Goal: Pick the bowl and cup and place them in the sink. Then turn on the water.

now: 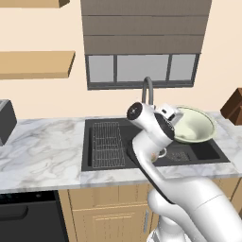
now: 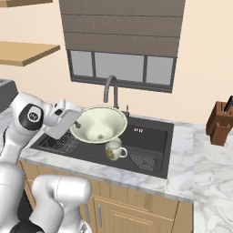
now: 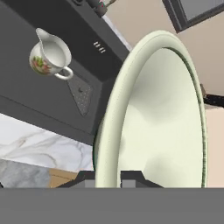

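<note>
Bowl [image 2: 99, 124] held tilted above sink [image 2: 150, 132], rim pinched by gripper [image 3: 108, 177], glossy inside facing right-front (cream jug [image 2: 114, 149] sits below in basin), beside faucet [image 2: 110, 88].

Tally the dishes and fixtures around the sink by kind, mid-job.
Bowls: 1, the bowl, its rim clamped in the gripper above the sink
Jugs: 1, the cream jug in the basin
Faucets: 1, the faucet
Wire racks: 1, the wire rack
Knife blocks: 1, the knife block
Total: 5
</note>
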You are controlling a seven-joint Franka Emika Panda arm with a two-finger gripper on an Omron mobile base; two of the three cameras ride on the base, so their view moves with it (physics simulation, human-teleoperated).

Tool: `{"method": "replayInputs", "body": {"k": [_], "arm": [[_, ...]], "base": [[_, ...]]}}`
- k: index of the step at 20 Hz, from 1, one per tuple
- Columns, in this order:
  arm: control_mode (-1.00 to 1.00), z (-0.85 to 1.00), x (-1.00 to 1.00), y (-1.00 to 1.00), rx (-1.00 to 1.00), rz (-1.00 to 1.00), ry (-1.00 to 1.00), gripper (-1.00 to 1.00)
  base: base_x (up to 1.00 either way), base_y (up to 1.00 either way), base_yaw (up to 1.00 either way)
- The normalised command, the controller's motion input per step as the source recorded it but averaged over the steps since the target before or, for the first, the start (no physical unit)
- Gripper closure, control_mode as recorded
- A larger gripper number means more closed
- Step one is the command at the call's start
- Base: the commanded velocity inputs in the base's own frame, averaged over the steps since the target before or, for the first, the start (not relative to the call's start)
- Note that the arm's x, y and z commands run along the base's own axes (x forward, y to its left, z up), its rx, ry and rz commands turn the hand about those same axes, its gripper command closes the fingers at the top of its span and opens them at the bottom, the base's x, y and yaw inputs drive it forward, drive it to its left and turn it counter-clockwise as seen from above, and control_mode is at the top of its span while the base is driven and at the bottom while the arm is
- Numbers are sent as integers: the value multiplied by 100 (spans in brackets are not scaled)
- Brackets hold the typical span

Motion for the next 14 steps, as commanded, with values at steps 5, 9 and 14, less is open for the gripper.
{"method": "replayInputs", "body": {"k": [5,9,14], "arm": [[-100,-35,17,0,0,28,0,100],[-100,-35,17,0,0,22,0,100],[-100,-42,5,0,0,15,0,100]], "base": [[0,0,0],[0,0,0],[0,0,0]]}}
